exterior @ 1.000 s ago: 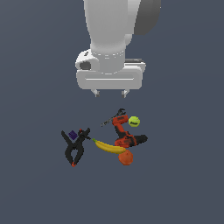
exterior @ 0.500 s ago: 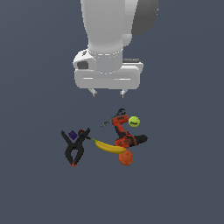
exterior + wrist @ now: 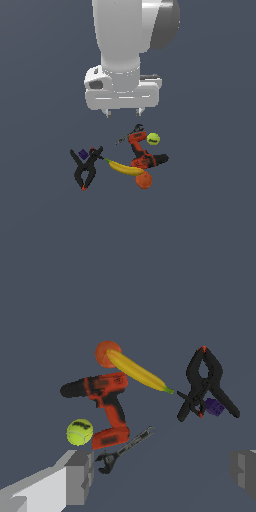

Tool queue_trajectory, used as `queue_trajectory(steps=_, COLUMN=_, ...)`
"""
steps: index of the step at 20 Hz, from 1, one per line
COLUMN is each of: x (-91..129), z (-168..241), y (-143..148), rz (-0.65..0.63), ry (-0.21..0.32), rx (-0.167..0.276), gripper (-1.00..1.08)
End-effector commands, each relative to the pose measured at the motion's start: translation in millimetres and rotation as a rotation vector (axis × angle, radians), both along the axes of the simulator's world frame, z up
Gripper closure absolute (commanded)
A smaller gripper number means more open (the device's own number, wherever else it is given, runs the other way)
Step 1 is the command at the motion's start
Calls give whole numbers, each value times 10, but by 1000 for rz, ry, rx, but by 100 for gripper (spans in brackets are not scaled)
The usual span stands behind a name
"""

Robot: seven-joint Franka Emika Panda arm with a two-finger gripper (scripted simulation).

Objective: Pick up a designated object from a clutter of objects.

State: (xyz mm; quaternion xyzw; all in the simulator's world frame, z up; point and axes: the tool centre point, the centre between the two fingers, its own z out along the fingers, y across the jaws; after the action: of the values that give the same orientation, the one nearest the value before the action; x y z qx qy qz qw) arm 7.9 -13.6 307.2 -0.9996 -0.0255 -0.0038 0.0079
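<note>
Yellow banana (image 3: pixel 123 167) lies in the pile: drill (image 3: pixel 144 153) touching at its 2 o'clock, orange fruit (image 3: pixel 143 181) at 5, clamp (image 3: pixel 86 167) at 9. Your hand (image 3: pixel 123 113) hangs above, fingers apart, holding nothing. Bare surface (image 3: pixel 210 210) rings the clutter.

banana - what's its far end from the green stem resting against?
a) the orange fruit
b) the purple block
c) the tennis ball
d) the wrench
a, in the wrist view the banana runs from its green tip near the black clamp up to the orange fruit, overlapping it there.
</note>
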Motion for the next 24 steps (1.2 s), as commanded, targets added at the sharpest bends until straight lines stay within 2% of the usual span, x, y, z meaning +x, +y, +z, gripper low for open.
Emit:
queue_trajectory(steps=1, x=47, z=-72, y=-4, rz=46, ry=0, rx=-3, gripper=-92)
queue_trajectory(steps=24, x=556, z=-1086, y=-31, rz=653, ry=2, rx=-23, gripper=-92)
